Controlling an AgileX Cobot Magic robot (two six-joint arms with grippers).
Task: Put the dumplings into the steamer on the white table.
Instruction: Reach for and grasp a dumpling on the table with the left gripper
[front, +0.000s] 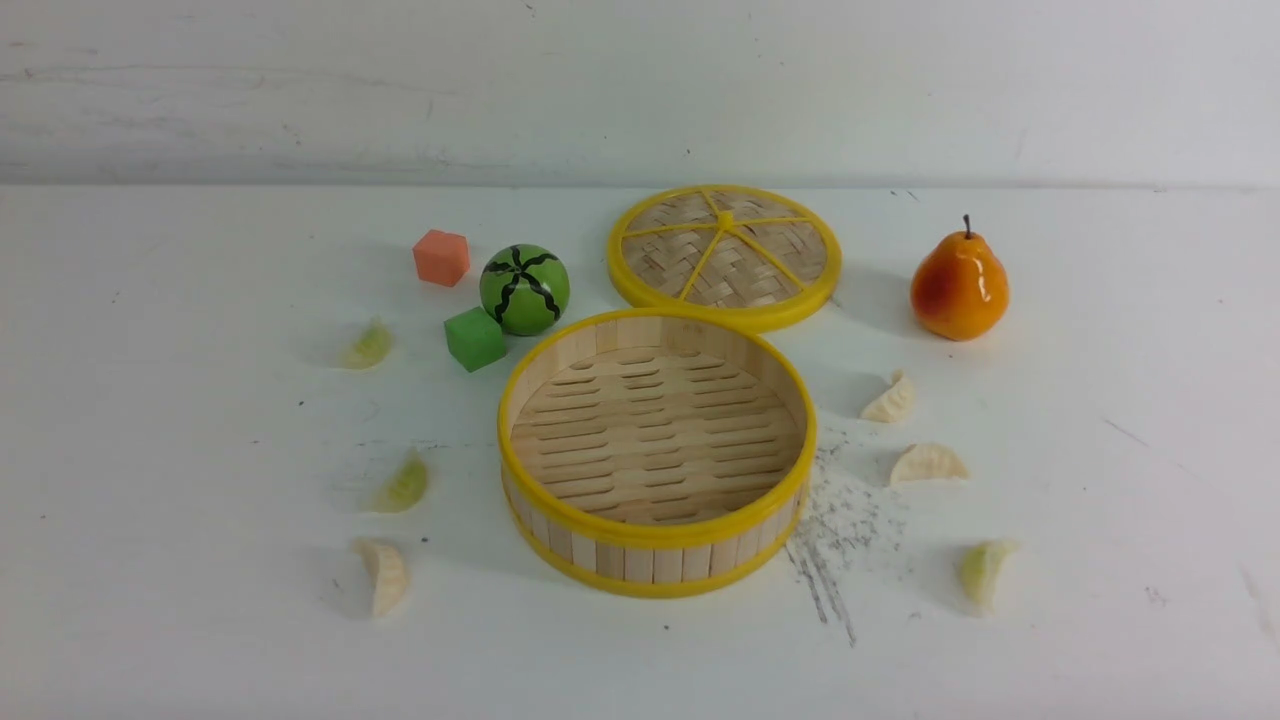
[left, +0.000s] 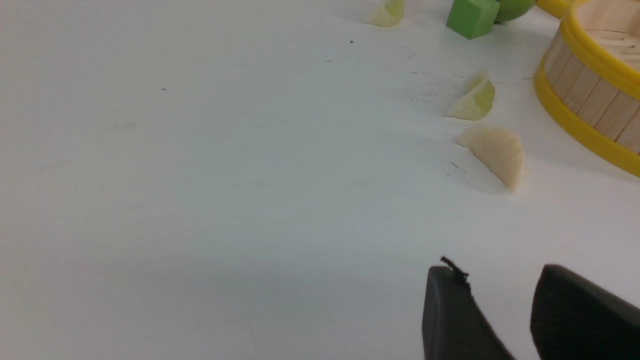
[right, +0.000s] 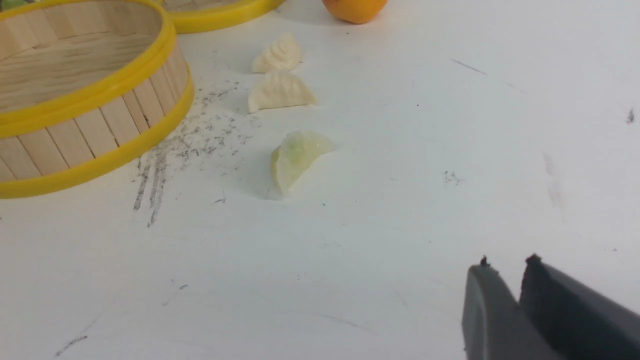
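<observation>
The steamer (front: 655, 532) sits open and holds nothing at the middle of the white table (front: 170, 450). Left of it lie two yellow-green dumplings (front: 369, 346) (front: 405, 484) and a cream one (front: 384, 576). On its right are two cream dumplings (front: 891, 399) (front: 928, 464) and a yellow-green one (front: 984, 569). Neither gripper shows in the front view. My left gripper (left: 500, 275) is open over bare table, short of the cream dumpling (left: 495, 152). My right gripper (right: 507, 263) has a narrow gap at its tips, with nothing in it, well short of the yellow-green dumpling (right: 295, 155).
The woven lid (front: 724, 255) lies flat behind the steamer. A pear (front: 958, 287) stands at the back right. A watermelon ball (front: 524, 289), a green cube (front: 474, 338) and an orange cube (front: 441, 257) sit at the back left. Grey scratches (front: 835, 530) mark the table.
</observation>
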